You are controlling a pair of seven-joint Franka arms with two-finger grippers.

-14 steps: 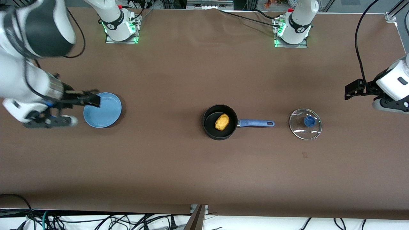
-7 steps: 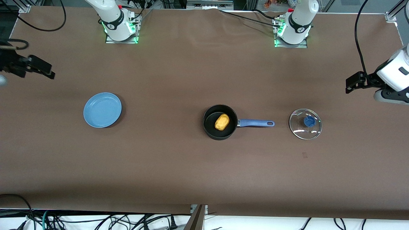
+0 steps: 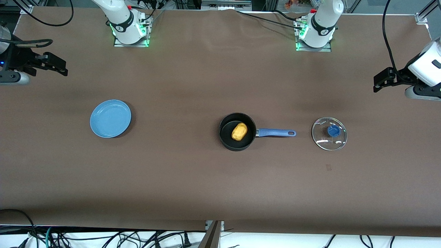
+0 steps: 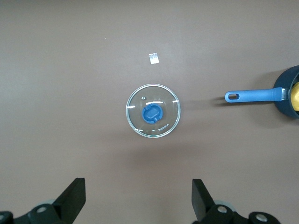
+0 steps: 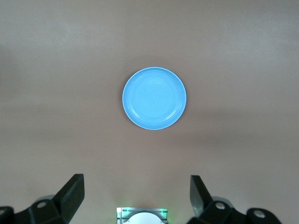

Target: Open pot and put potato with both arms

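Pot [image 3: 237, 132] at the middle of the brown surface [image 3: 193, 179], uncovered, upright, black inside with a dark rim. Blue handle [image 3: 275, 132] straight out toward the left arm's end of the surface, hole at its tip. Potato [image 3: 239, 131] inside the pot, yellow-orange, lying on the black bottom, well within the rim.

Glass lid [image 3: 329, 133] flat on the surface, just past the handle's tip toward the left arm's end, apart from the handle, blue knob up. Same lid seen in the left wrist view [image 4: 153, 116], with the handle and a slice of the pot [image 4: 288, 91] at the frame's edge and a small pale tag [image 4: 153, 57] on the surface close by.

Light-blue plate [image 3: 110, 118] toward the right arm's end of the surface, well apart from the pot, bare; seen also in the right wrist view [image 5: 154, 98].

Left end effector [image 3: 380, 81] up in the air over the left arm's end of the surface, near the edge, fingers spread wide and holding nothing, as the left wrist view shows [image 4: 138, 203]. Right end effector [image 3: 57, 65] up over the right arm's end of the surface, near that edge, fingers likewise spread wide and empty [image 5: 137, 198]. Neither touching pot, lid or plate.
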